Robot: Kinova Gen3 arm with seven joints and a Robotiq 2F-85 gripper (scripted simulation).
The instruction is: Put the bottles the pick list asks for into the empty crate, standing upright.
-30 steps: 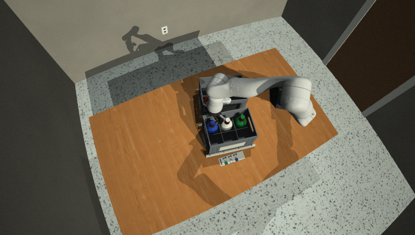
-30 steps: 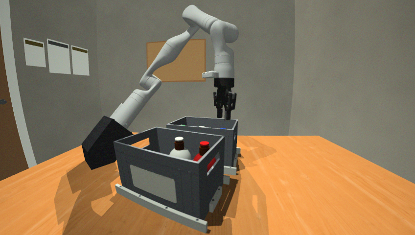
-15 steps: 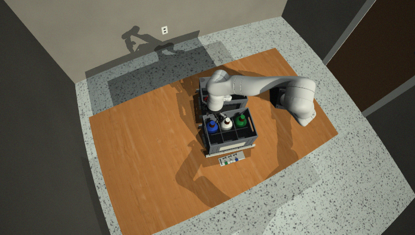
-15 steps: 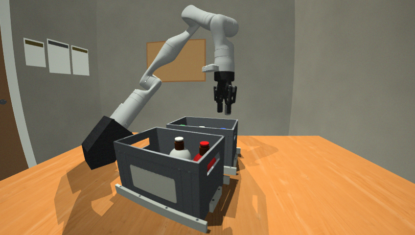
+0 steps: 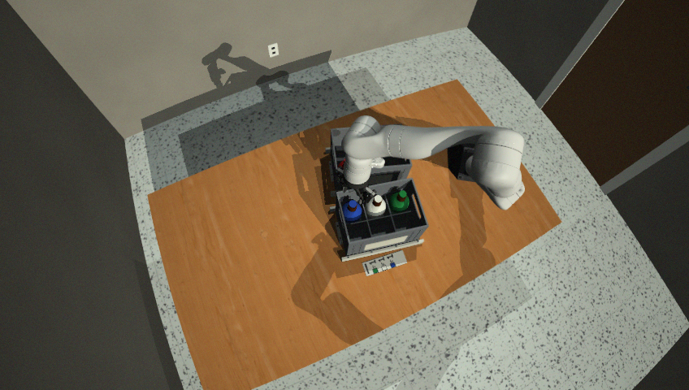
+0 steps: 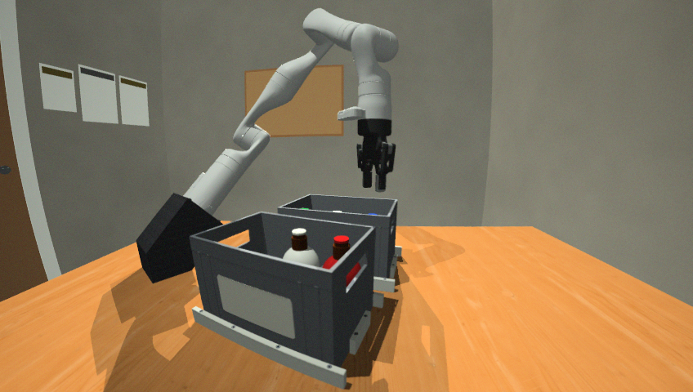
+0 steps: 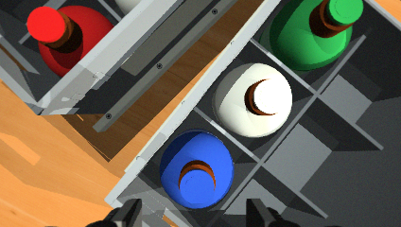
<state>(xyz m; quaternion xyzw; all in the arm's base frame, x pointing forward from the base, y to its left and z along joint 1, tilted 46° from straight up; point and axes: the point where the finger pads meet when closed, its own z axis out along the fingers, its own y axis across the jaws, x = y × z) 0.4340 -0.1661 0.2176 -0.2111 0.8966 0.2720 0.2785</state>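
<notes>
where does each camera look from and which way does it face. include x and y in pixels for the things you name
Top: high over the orange-brown wooden table (image 5: 241, 251) (image 6: 510, 300) (image 7: 28, 184), facing steeply down; shows the arm and part of the black two-fingered hand (image 5: 364, 194) (image 6: 373, 187) (image 7: 194, 209).
Exterior: low at one side, facing across two grey crates toward a framed tan board (image 6: 310, 101); shows arm and hand.
Wrist: on the arm near the hand, facing down into the crates; fingertips at the bottom edge.
Top and wrist share the blue-capped blue bottle (image 5: 352, 213) (image 6: 372, 214) (image 7: 180, 158).

Over the last second, the gripper (image 5: 365, 194) (image 6: 373, 187) (image 7: 194, 215) rose a little above the crate with the blue, white and green bottles (image 5: 422, 207) (image 6: 337, 212) (image 7: 182, 106), opening a gap between fingertips and rim in the exterior view. Nearly all of that lift came in the first half second. The arm (image 5: 420, 142) (image 6: 292, 80) shifted slightly with it, and its shadow on the table (image 5: 309, 289) moved a little too
</notes>
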